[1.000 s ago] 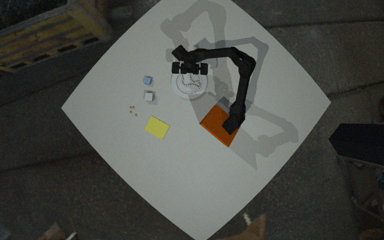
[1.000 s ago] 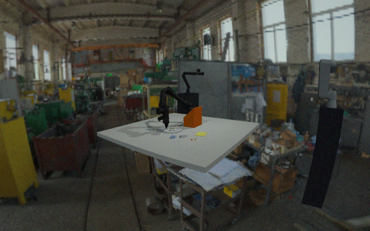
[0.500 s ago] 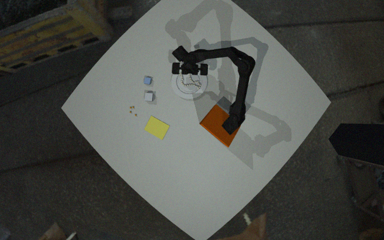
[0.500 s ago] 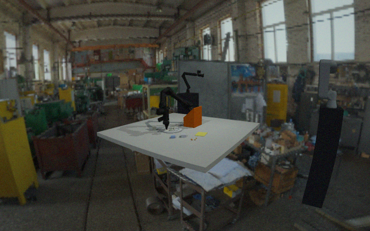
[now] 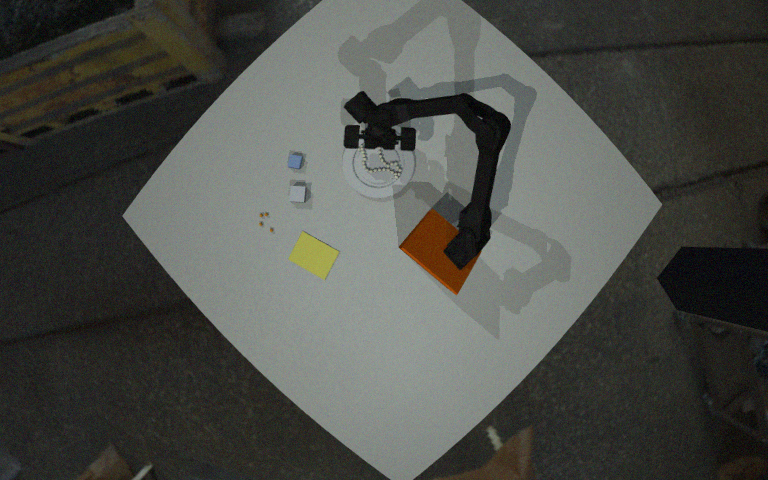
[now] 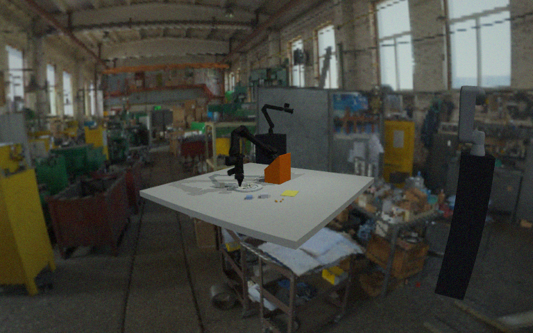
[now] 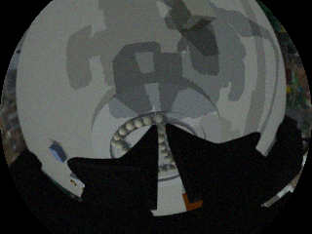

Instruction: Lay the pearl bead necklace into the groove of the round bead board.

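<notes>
The round bead board (image 5: 351, 184) (image 6: 255, 189) (image 7: 101, 129) is pale, with a ring groove. The pearl bead necklace (image 5: 373, 169) (image 7: 131, 125) lies on it. In the wrist view one stretch curves along the groove's left part up to the fingertips. Another stretch turns from there and runs across the inside of the ring. In the top view the beads bunch at the lower right of the ring. My gripper (image 6: 240, 184) (image 7: 161, 128) points down at the ring's edge, its fingertips close together on a bead of the necklace. The fingers hide some beads behind them.
An orange block (image 5: 430, 240) (image 6: 280, 168) stands near the board, under the arm's base side. A blue cube (image 5: 295, 160) (image 7: 57, 151), a pale cube (image 5: 297, 193), several tiny orange pieces (image 5: 261, 215) and a yellow pad (image 5: 314, 255) lie on the other side. A grey box (image 7: 195, 17) stands beyond the board.
</notes>
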`<state>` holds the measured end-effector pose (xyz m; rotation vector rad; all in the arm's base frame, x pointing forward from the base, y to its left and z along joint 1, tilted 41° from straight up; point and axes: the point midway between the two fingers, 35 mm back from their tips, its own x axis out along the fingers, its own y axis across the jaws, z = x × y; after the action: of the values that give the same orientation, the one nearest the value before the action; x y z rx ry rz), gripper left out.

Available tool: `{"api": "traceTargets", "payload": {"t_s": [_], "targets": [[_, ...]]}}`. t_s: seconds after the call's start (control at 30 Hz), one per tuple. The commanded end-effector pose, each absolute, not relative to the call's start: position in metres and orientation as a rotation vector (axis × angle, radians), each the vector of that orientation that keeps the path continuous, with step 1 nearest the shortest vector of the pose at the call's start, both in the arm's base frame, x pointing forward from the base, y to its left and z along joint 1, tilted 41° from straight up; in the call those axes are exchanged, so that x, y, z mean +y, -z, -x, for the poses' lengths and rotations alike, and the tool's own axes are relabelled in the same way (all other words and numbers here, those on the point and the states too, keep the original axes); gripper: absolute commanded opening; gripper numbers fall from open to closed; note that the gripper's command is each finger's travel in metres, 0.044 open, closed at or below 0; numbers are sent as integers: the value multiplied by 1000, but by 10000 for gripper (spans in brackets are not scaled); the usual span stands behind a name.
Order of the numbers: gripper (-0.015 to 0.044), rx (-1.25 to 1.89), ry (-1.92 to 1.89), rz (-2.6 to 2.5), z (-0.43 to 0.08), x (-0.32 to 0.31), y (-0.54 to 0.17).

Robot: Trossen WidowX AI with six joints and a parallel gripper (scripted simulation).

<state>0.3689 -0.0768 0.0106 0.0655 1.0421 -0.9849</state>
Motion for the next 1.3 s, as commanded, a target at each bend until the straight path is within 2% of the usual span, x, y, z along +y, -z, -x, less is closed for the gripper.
{"api": "traceTargets", "payload": {"t_s": [0.0, 1.27], "targets": [[0, 1041, 985, -66, -369, -77, -11], [0, 1047, 981, -61, -367, -84, -24]]}}
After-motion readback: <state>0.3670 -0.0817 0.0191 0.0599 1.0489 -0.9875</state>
